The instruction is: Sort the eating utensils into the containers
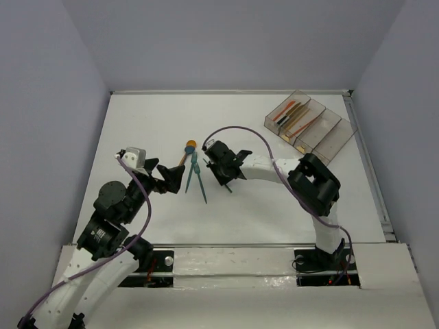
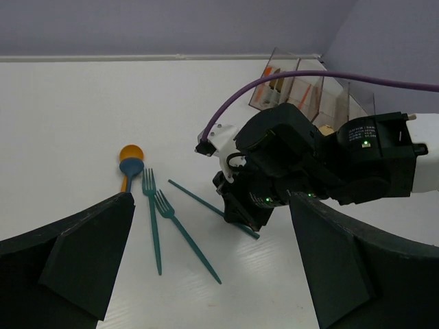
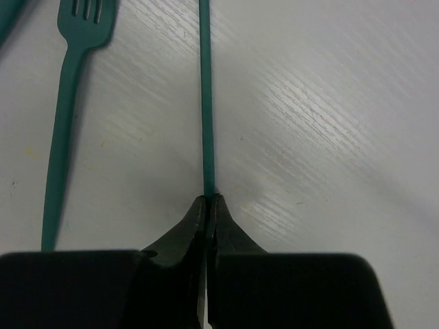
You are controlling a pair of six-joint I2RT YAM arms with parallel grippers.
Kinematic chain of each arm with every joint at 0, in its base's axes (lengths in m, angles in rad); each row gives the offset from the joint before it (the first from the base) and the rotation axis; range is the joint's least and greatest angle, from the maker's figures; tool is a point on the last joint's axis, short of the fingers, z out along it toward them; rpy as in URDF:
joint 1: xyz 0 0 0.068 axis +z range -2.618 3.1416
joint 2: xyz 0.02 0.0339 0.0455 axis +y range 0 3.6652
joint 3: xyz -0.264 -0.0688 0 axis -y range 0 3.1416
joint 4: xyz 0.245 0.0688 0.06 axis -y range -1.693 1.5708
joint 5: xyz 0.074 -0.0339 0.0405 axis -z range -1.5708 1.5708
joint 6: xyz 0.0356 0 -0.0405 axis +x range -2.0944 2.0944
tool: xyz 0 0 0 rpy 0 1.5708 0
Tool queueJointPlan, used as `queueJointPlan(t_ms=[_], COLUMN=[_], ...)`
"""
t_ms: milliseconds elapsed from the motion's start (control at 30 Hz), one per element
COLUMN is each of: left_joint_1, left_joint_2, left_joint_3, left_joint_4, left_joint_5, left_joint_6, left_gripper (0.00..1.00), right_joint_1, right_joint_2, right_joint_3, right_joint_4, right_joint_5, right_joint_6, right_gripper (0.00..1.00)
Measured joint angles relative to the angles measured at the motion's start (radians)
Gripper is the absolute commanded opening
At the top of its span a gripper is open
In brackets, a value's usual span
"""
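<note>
Teal stick point(image 3: 206, 103) is in the pinch; your right gripper point(image 3: 208, 202) is clenched partway along it, fingertips pressed low against the white desk point(image 1: 137, 123), about the middle of the desk; it grips along the shaft, I'd judge, because the near end sticks out past the fingers. It looks thin enough to be a chopstick, though its far end runs out of the wrist view, so take that loosely. Two teal forks point(image 2: 154, 226) lie just beside it on the left, apart from the fingers; the orange-bowled spoon point(image 2: 130, 159) sits beyond their heads, toward the far edge. Your left gripper point(image 2: 210, 202) hangs left of the pile with jaws released wide and nothing between them; it seems parked there to leave the right arm room. The containers point(image 1: 334, 142) wait at the far right corner, well apart from all this; red and orange pieces point(image 1: 296, 116) already lie in the bins nearest the far edge. Next comes a lift and a long carry; a stick held partway along may swivel, so raise it gently.
</note>
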Motion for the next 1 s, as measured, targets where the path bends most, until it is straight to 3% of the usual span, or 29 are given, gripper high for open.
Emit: queueJointPlan(t_ms=[267,400,500,733,1000], left_joint_1=[0.0,0.0,0.0,0.001,0.012], left_joint_2=[0.0,0.0,0.0,-0.008,-0.027], left_joint_3=[0.0,0.0,0.0,0.0,0.0], left_joint_4=[0.0,0.0,0.0,0.0,0.001], left_joint_5=[0.009,0.014,0.019,0.027,0.027], left_joint_6=[0.0,0.0,0.0,0.0,0.0], left_gripper=[0.99,0.99,0.99,0.99,0.99], right_joint_1=[0.004,-0.056,-0.163,-0.574,-0.826], right_joint_2=[-0.005,-0.045,-0.132,-0.33,-0.267], right_joint_3=[0.0,-0.016,-0.061,-0.113,-0.122], right_joint_4=[-0.009,-0.008,0.045,0.255,0.354], right_joint_5=[0.061,0.097,0.099,0.121,0.09], right_joint_6=[0.054,0.087,0.121,0.261,0.451], right_gripper=[0.0,0.0,0.0,0.0,0.0])
